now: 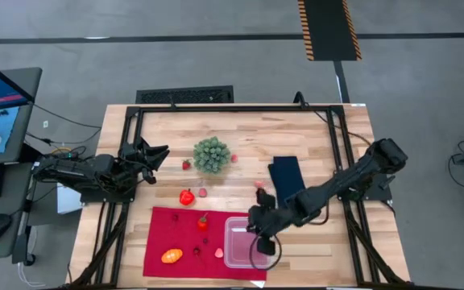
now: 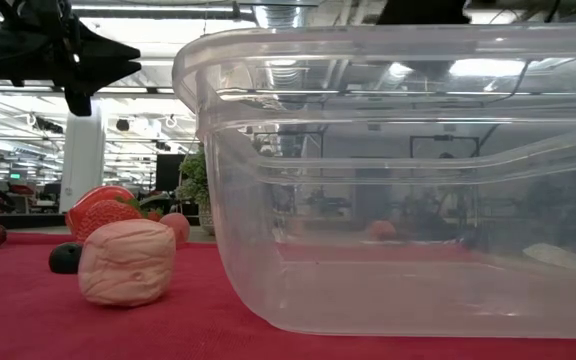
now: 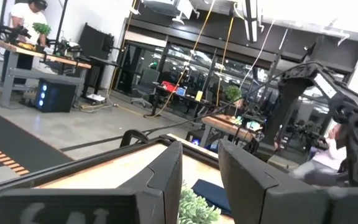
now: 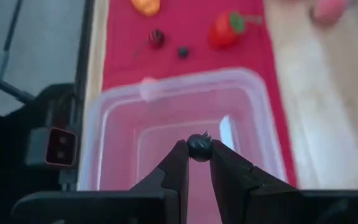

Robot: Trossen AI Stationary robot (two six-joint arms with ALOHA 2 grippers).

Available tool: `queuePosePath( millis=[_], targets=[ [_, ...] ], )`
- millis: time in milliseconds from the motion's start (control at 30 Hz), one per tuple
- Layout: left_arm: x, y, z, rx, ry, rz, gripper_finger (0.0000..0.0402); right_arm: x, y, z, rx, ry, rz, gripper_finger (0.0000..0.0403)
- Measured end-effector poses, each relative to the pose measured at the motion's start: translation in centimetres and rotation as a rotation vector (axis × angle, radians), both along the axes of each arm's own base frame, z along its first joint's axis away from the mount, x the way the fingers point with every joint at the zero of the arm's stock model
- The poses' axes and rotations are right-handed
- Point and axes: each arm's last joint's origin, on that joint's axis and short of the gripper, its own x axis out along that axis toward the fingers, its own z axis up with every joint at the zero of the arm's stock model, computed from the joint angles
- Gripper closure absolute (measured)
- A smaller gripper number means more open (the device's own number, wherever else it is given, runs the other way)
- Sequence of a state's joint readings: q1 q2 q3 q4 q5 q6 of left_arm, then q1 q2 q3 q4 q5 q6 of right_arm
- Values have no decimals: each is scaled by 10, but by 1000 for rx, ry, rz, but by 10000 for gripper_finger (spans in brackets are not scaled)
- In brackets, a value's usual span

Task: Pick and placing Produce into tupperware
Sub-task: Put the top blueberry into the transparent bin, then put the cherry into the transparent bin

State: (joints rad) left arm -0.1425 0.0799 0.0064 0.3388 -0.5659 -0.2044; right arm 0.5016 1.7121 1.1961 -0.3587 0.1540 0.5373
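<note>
- The tupperware [image 1: 238, 242] sits on the red cloth [image 1: 176, 258] near the table's front edge, and it looks empty to me in the low view.
- My right gripper [image 4: 197, 149] hangs directly over its open mouth, fingers nearly closed and pinching a small dark berry [image 4: 199, 147] at their very tips.
- To do this step well, I judge I should lower the berry well inside the walls before parting my fingers. It is tiny and round, so dropped from height it may bounce out or roll.
- I should part the fingers only a little and lift straight up, so that I do not nudge the light container across the cloth.
- Produce I can count in the high view: one orange oval [image 1: 171, 255], one red pepper-like piece [image 1: 202, 221], one red piece on the bare wood [image 1: 187, 196], one small red piece beside the green ball [image 1: 187, 165], and a few tiny pink or dark bits whose number I cannot fix.
- In the low view one pale pink lump [image 2: 126, 262] lies close to the container's wall.
- One green bushy ball [image 1: 212, 154] and one dark blue cloth [image 1: 287, 178] lie farther back.
- My left gripper [image 3: 197, 180] waits near the table's left edge, fingers close together with a narrow gap, holding nothing.
</note>
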Motion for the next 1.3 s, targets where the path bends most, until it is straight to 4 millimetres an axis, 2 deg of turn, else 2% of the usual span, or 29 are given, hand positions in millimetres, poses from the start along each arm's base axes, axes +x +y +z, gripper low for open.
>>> queuePosePath(
  millis=[267,400,667,1100,1300],
  targets=[
    [0,0,0,-2,4,10,306,6,19,-30,89,90,40,321],
    [0,1,-1,-4,15,22,306,5,20,-36,107,129,31,321],
    [0,1,-1,-6,14,23,306,7,19,-36,129,131,6,313],
    [0,1,-1,-6,14,24,306,10,11,-36,119,132,-18,227],
    [0,1,-1,-6,15,24,306,12,3,-35,61,122,35,215]
  ],
)
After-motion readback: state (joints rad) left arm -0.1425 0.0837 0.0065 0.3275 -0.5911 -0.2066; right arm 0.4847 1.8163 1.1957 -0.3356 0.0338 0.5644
